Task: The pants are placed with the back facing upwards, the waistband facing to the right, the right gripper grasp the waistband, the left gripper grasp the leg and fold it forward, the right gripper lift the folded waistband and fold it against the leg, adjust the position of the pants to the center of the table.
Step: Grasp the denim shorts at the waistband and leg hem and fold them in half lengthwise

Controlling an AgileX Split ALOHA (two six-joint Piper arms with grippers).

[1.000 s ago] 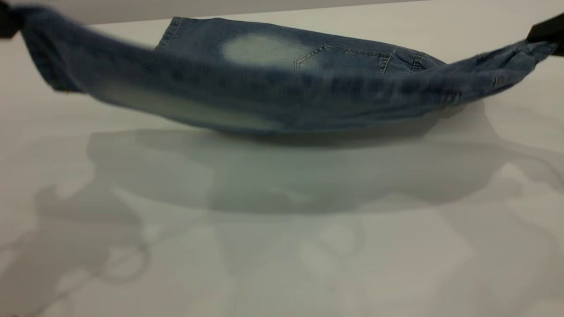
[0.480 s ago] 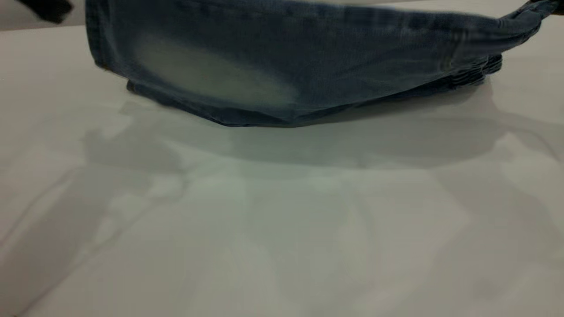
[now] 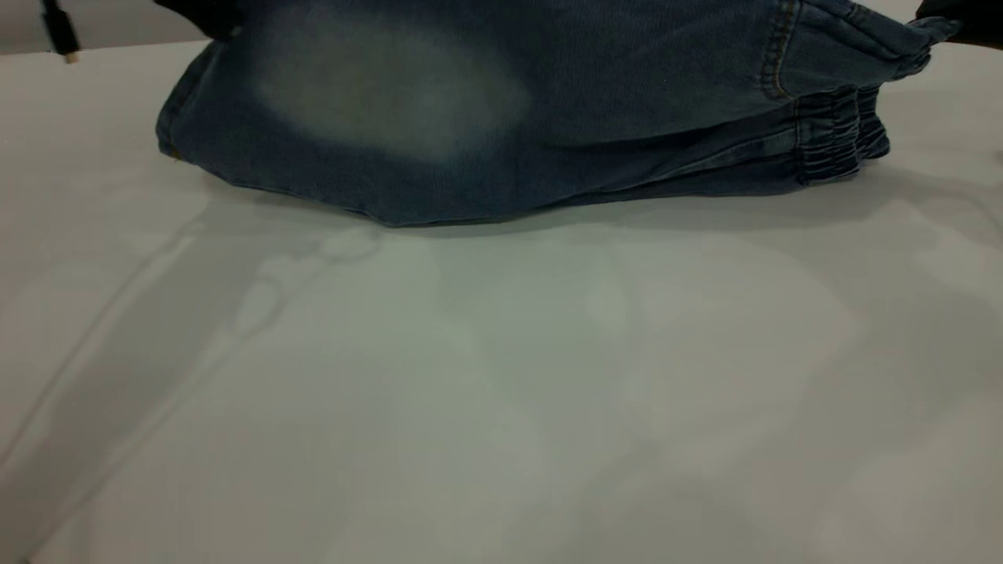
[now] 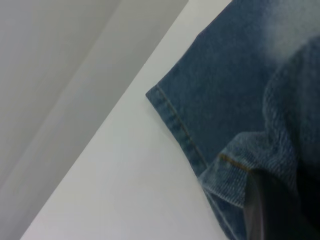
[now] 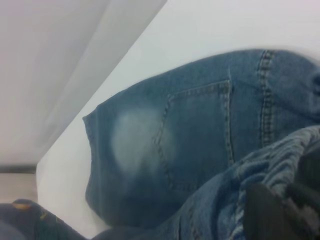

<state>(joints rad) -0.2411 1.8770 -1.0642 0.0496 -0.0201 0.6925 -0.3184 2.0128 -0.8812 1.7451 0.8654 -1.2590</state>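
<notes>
Now | both end effectors pinching lifted pants (image 3: 548, 117): left (image 4: 272, 210) leg hem, right (image 5: 280, 212) waistband (image 3: 838, 133) | table (image 3: 501, 392) beneath.

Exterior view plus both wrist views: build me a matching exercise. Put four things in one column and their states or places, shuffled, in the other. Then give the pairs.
Column one:
1. left gripper
2. right gripper
3. back pocket
4. table

Column two:
A. white, under the pants
B. clamped on the gathered waistband
C. stitched on the denim layer lying flat
D. clamped on the hem of the leg

Pairs: 1-D, 2-B, 3-C, 4-A
</notes>
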